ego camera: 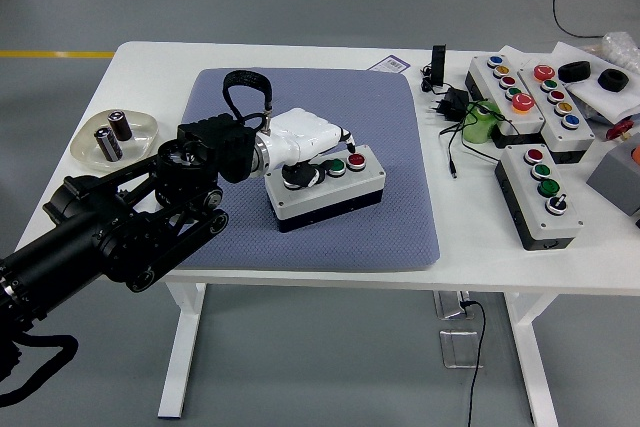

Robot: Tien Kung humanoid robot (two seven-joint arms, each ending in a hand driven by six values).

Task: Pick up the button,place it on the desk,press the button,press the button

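Note:
A white button box with a black base lies on the blue-grey mat in the head view. It carries a black knob, a green button and a red button. My left hand, in a white shell on a black arm, hovers over the box's left half. One finger is stretched out with its tip at the red button. The other fingers are curled. The hand holds nothing. My right hand is out of view.
A shallow dish with two small cylinders sits at the table's left. Several more button boxes stand at the right, with black plugs and cables and a green object between them and the mat.

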